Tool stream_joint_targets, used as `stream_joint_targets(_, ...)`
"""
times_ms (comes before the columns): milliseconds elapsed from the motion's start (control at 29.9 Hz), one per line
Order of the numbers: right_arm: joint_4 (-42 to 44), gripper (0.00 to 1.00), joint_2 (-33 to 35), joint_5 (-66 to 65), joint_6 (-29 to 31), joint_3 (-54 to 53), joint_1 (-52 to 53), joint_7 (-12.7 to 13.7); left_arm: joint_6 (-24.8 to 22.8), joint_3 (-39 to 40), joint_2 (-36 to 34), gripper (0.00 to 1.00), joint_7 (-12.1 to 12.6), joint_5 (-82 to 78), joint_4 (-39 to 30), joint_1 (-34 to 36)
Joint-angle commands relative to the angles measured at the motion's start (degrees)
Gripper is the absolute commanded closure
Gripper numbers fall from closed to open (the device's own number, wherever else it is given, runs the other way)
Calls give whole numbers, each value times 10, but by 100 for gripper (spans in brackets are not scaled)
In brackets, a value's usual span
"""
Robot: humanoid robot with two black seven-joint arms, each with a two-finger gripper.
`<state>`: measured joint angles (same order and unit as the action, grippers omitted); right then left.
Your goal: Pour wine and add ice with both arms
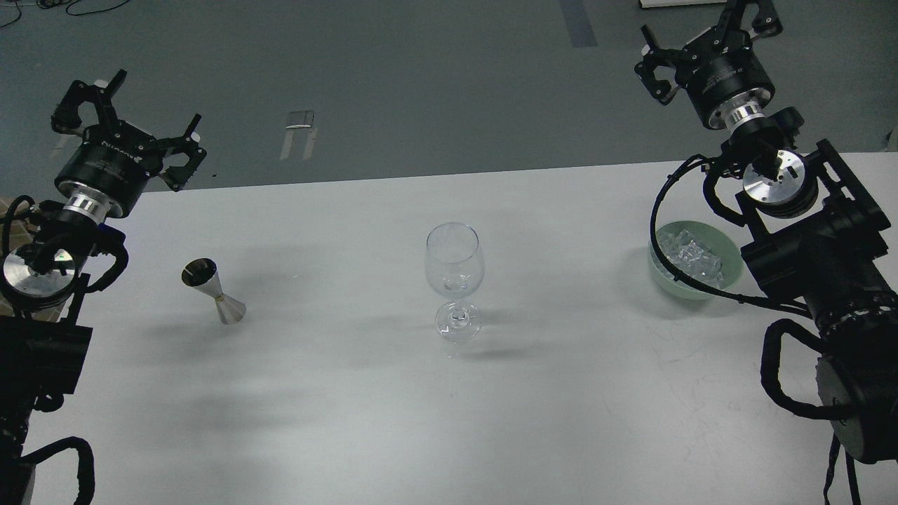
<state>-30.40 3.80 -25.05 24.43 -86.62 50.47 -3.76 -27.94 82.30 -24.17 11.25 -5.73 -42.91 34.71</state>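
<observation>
A clear wine glass (pixel 454 270) stands upright at the table's middle, with a clear lump at the bottom of its bowl; I cannot make out any wine. A steel jigger (pixel 212 290) stands to its left. A pale green bowl (pixel 659 273) at the right holds several clear ice cubes (pixel 691 254). My left gripper (pixel 126 116) is open and empty, raised beyond the table's far left edge, well above the jigger. My right gripper (pixel 705 35) is open and empty, raised high behind the bowl.
The white table (pixel 449 393) fills the lower view, its far edge running across the middle. A black cable (pixel 666 231) of my right arm loops over the bowl's left side. Grey floor lies beyond, with a small flat marker (pixel 299 119).
</observation>
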Motion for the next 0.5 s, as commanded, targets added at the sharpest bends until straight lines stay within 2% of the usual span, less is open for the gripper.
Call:
stream_joint_targets(0, -1, 0, 10, 0, 1, 0, 1, -2, -1, 0, -4, 2, -1, -9, 0, 18)
stream_joint_targets(134, -2, 0, 15, 0, 1, 0, 3, -3, -1, 0, -22, 2, 0, -19, 1, 20)
stream_joint_targets(468, -1, 0, 17, 0, 0, 1, -3, 0, 1, 1, -18, 2, 0, -13, 2, 19)
